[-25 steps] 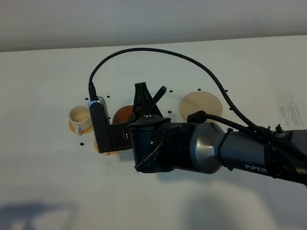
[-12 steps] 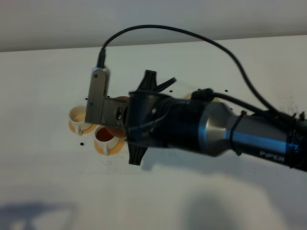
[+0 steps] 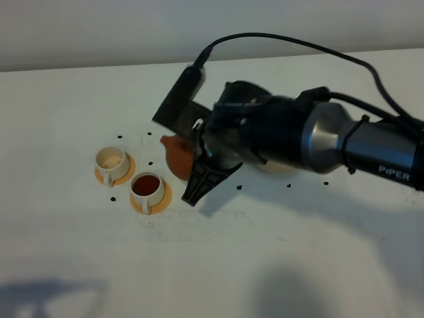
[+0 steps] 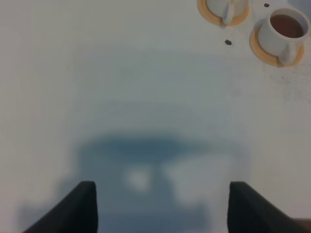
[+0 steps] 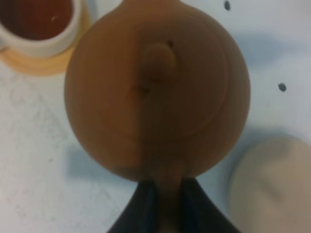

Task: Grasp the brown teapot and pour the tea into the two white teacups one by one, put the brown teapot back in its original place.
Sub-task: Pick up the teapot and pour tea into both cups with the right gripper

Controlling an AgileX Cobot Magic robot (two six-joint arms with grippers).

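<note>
Ext. high: R arm (image 3: 318, 136) reached across the middle, carrying the brown teapot (image 3: 173, 152), seemingly lifted off the table (image 3: 66, 252), spout toward the cups. The teacup nearer the pot (image 3: 147, 185) held dark tea. The outer teacup (image 3: 110, 159) looked pale inside, prob. unfilled. The cream coaster (image 3: 275, 169) was mostly hidden under the arm.

L wrist: L gripper (image 4: 163, 208) stood wide apart w/ nothing in it, well apart from both cups.

R wrist: R gripper (image 5: 170, 208) was pinched tight on the pot's straight handle (image 5: 170, 191). Lid knob (image 5: 158, 58) faced up and the pot was approx. level, btwn the filled cup and the coaster.

Risks: a pinch on a thin round handle could let the pot roll when tilted, so tea would dribble onto a saucer. Reaching the outer cup means passing the full one, and the belly or spout could knock it. Heading to the coaster now would leave one cup dry. An off-centre set-down could tip the pot.
</note>
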